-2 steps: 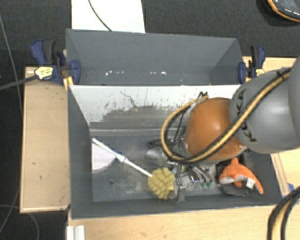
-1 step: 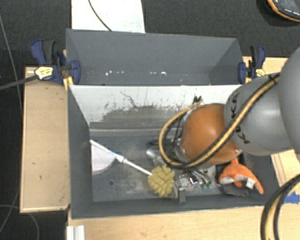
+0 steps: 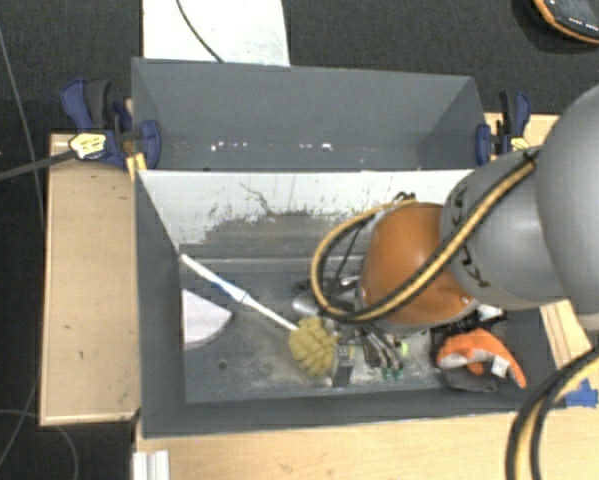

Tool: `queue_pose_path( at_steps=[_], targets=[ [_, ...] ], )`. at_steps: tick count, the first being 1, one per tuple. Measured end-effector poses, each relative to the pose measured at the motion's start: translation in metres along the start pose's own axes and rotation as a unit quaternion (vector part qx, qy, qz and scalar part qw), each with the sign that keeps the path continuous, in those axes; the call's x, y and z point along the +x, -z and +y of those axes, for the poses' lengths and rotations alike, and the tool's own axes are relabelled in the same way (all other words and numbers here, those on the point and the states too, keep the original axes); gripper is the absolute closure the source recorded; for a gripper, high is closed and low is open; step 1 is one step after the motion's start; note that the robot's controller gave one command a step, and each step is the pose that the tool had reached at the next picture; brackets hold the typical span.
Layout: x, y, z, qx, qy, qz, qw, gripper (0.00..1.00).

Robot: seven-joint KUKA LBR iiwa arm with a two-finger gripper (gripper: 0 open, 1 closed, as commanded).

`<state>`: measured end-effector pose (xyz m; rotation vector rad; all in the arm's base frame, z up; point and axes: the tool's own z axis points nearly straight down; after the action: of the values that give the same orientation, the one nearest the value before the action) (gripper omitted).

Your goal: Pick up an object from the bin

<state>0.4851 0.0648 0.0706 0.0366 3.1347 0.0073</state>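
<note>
My gripper (image 3: pixel 346 361) is low over the bin floor near its front middle, mostly hidden under the arm's orange cover. Right beside it on the left lies a brush with a yellow bristly head (image 3: pixel 313 345). The brush's long white handle (image 3: pixel 231 291), which carries a small blue mark, runs up and to the left. The gripper's tip sits against the right edge of the yellow head; whether it is touching cannot be told. An orange, black and white object (image 3: pixel 479 356) lies to the gripper's right by the front right corner.
A flat white half-round piece (image 3: pixel 201 318) lies against the bin's left wall. Small green and dark bits (image 3: pixel 393 369) lie just right of the gripper. The arm and its cables cover the right half of the bin.
</note>
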Motion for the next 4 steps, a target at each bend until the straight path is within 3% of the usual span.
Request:
queue_pose_path(
  at_steps=[4],
  targets=[
    [0.000,0.020,0.000,0.000,-0.001,-0.0001,1.0000,1.00]
  ],
)
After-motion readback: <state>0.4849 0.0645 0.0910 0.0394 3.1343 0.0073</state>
